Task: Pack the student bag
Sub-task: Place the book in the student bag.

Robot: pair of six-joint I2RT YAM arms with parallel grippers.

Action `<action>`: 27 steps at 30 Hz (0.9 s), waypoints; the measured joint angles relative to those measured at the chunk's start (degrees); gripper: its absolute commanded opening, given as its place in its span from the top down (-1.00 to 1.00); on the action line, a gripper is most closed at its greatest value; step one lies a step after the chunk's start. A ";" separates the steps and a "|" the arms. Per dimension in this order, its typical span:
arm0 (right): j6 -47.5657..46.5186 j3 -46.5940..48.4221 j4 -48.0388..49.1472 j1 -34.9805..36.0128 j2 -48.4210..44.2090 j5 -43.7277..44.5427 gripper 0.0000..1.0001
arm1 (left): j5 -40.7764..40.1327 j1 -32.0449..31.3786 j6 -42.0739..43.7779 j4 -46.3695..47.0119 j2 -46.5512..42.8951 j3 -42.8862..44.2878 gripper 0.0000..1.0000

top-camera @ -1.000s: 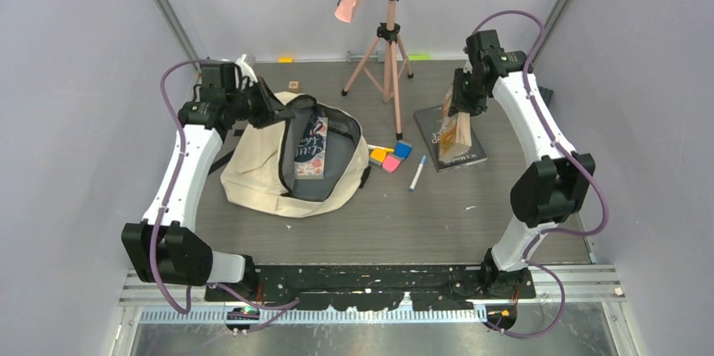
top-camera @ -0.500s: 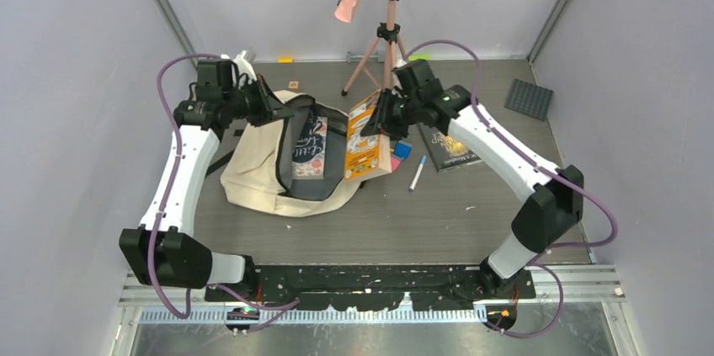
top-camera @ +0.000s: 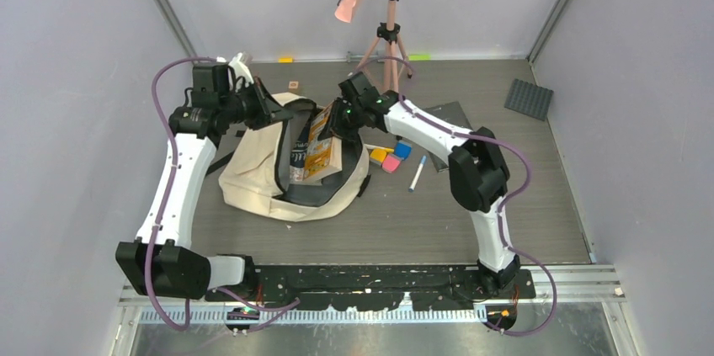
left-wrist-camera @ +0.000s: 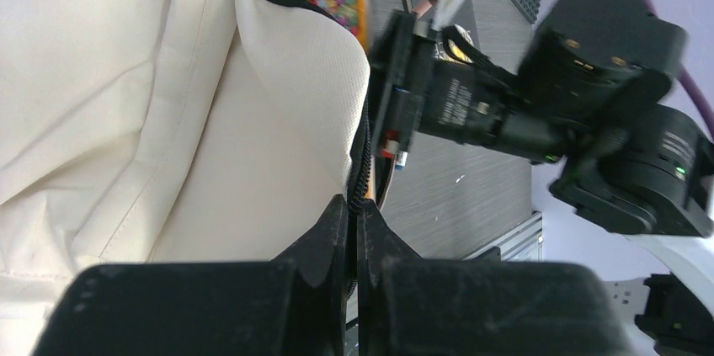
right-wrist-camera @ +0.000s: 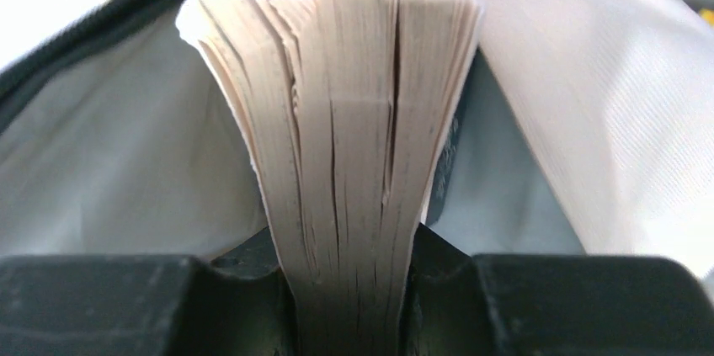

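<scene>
My right claw (right-wrist-camera: 349, 289) is clamped narrow on a book (right-wrist-camera: 337, 78). One finger presses each cover, and the page edge fans out straight ahead of me. On both sides of the book, just past it, I see the grey lining (right-wrist-camera: 109, 162) of the bag (top-camera: 253, 179), so the open mouth lies directly ahead of this claw. The book's long axis points from my fingers down into that mouth. From above, its far end looks to be inside the opening already. I cannot tell whether it touches the bottom.

Across the mouth from my right claw, my left claw (left-wrist-camera: 354, 230) is pinched shut on the bag's rim (left-wrist-camera: 364, 154), right at the zip, and lifts that edge away from the book. The bag's cream body spreads from there toward my left arm's base and rests on the surface (top-camera: 421, 221).

As I judge it, the coming move belongs to the right claw alone, since the left is busy at the rim. It should slide the book on along its own length, deeper between the lining walls, and then let go. The risk is a corner catching the flap nearest my right claw. A sliver of what may be a second book (top-camera: 296, 158) shows inside, on the left-claw side of mine.

Behind my right claw, away from the bag, lie some coloured blocks (top-camera: 391, 156) and a marker (top-camera: 418, 173). A tripod (top-camera: 389, 45) stands farther off.
</scene>
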 measured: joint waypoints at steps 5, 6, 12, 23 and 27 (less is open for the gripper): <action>1.09 4.42 1.05 1.62 6.43 1.90 0.99 | -0.04 0.00 -0.96 0.02 -1.33 -1.40 1.00; 1.27 4.57 1.40 2.01 7.06 2.56 0.92 | -0.07 0.00 -1.05 0.02 -1.46 -1.55 1.00; 1.77 4.68 2.69 3.82 7.87 6.21 0.23 | -0.24 0.02 -1.29 0.07 -1.84 -2.16 1.00; -3.06 3.39 0.98 4.15 8.15 10.71 -0.15 | -0.24 0.02 -1.29 0.07 -1.86 -2.27 1.00; -3.69 4.07 -0.46 4.07 8.94 11.04 -0.19 | -0.24 0.02 -1.22 0.04 -1.86 -2.32 1.00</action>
